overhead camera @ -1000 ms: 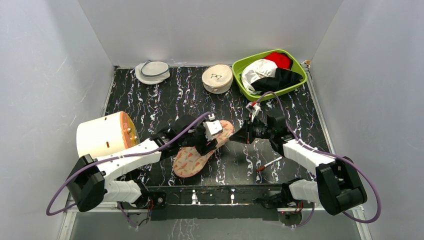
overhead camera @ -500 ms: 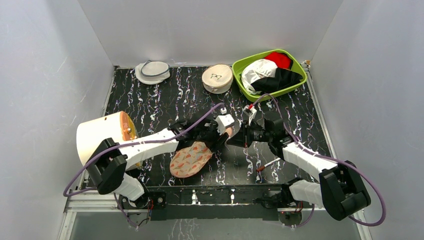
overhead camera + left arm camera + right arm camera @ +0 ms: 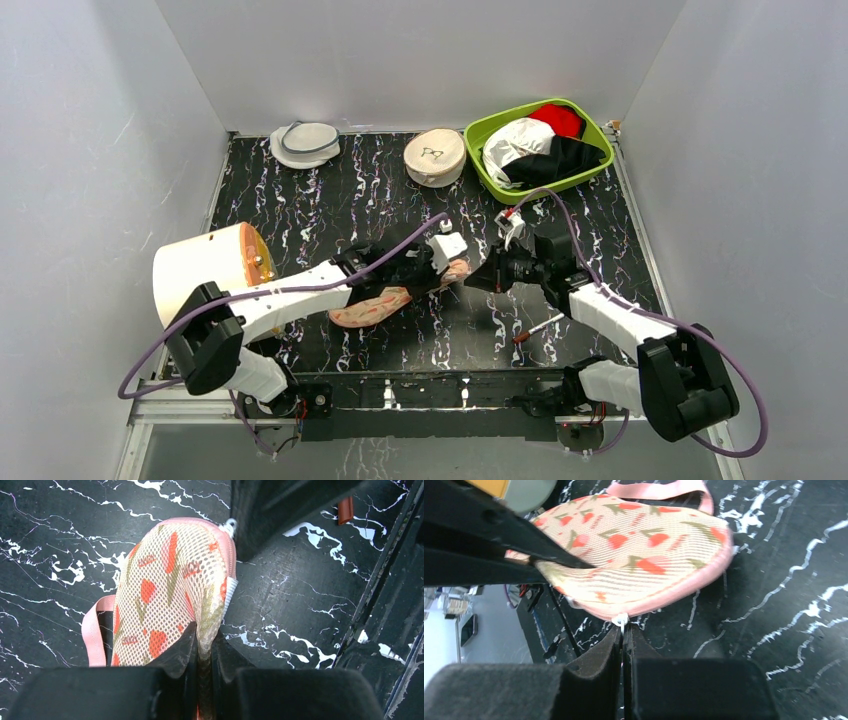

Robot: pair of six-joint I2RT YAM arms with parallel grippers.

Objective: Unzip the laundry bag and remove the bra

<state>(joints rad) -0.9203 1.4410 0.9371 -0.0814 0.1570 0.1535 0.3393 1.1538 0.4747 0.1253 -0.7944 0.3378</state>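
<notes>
From above, the laundry bag is a narrow slanted strip at the middle of the desk, towards its near edge, spanning between the 2 arms. The grips themselves are too small to read there.

The left wrist view shows 1 grip. The left end effector is pinched narrow on a fold of the bag's mesh face, a honeycomb weave printed with red-orange leaves. A flat pink strap trails beside it.

The right wrist view shows the other. The right end effector is clamped on the small white zipper pull at the bag's pink piped rim. In this view the domed side looks finely ribbed.

The desk is glossy black with white veining. Open surface lies behind the bag. A green bin, a round cream case and a mesh pouch line the far edge, well apart from the bag.
</notes>
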